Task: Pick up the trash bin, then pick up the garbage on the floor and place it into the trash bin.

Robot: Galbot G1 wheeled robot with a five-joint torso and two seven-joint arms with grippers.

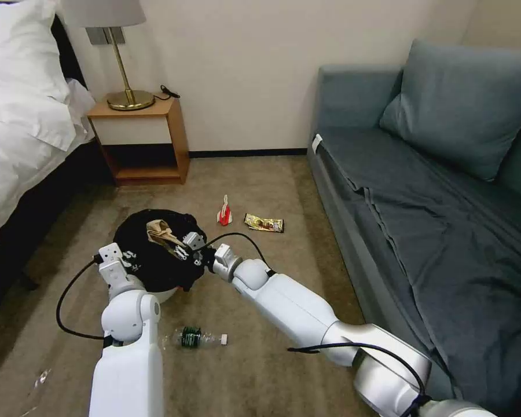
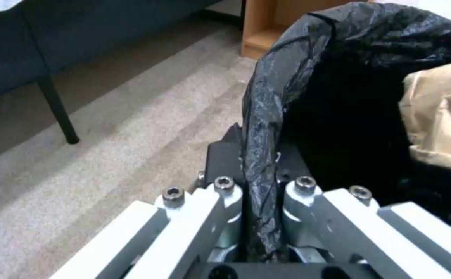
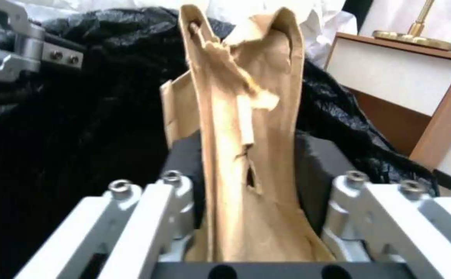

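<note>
From the head view I see my left gripper [image 1: 120, 259] holding the trash bin [image 1: 156, 249] by its rim, my right gripper [image 1: 182, 246] over its mouth with the brown paper bag [image 1: 161, 233]. On the carpet [image 1: 260, 191] lie the bottle [image 1: 198, 337], red-and-white packet [image 1: 224, 212] and gold wrapper [image 1: 264, 223].

Left wrist view: jaws pinch the black liner [image 2: 266, 128].

Right wrist view: jaws open around the bag, which stands upright between them.

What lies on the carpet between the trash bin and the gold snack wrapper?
In the head view, the red-and-white packet lies between the trash bin and the gold snack wrapper.
</note>
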